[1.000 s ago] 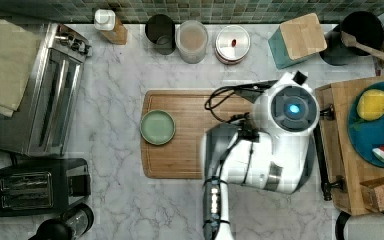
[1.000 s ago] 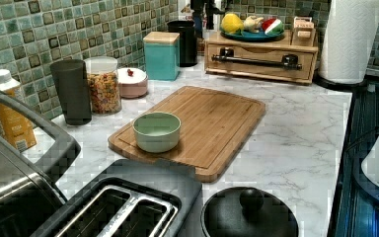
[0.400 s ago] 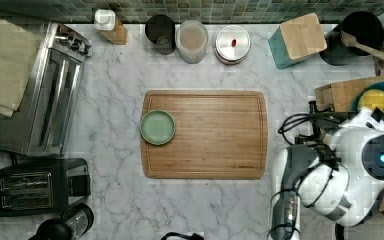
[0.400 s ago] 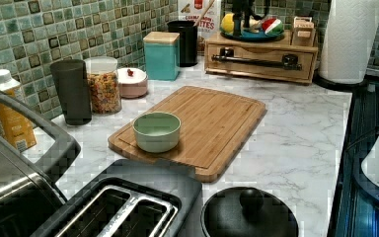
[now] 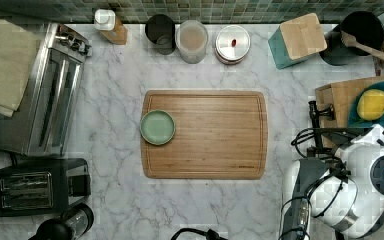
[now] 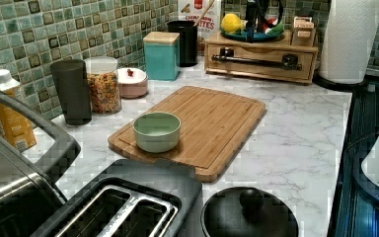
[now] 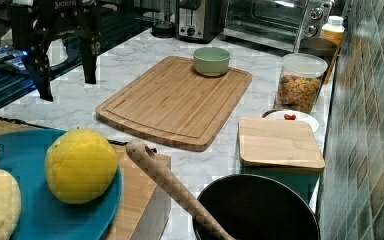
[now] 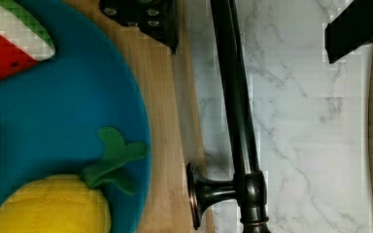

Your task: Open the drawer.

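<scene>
Hand (image 8: 252, 29) wide open, holds nothing, one finger each side of black handle (image 8: 238, 116). Drawer (image 6: 261, 59) shut.

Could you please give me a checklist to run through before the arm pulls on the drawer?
1. Drawer shut, so there is something to open: ok; its front sits flush in the left view.
2. Gripper open: ok.
3. Handle lined up inside the gripper: ok; in the wrist view the bar runs between the two sides.
4. Gripper low enough to close around the bar: cannot tell.
5. Room for the drawer to slide out: ok; bare counter lies between the handle and the cutting board.
6. Plate on top clear of the gripper: ok, but close to one side.
</scene>
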`<state>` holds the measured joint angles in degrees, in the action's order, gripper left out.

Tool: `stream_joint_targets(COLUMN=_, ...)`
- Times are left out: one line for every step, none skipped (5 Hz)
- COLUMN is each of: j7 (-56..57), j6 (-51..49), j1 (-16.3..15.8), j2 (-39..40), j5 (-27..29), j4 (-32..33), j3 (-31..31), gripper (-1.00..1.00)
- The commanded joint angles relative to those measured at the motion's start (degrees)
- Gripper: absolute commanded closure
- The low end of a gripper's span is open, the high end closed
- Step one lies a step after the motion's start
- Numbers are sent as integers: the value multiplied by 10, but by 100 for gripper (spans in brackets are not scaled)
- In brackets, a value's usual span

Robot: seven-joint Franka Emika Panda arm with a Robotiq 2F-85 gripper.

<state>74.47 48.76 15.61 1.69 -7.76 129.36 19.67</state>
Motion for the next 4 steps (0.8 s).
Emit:
stream_joint_targets(j7=-32, j6=54, j1=47, j2=20, j5=-124, j4=20, j3=-102, gripper=-100)
stream_joint_targets(j7=-15, j6=73, j1=13, j2=52, j5=-120, j4=0, j3=-49, gripper=-100)
stream_joint_targets(j7=-77, j6=75, j1=23, j2=63, j5=-159, j4=-9, j3=-46, gripper=-100)
stream_joint_targets(j7=-109, j6=71, j1=23, j2=55, j5=-182, j4=-6, j3=-35, gripper=-100)
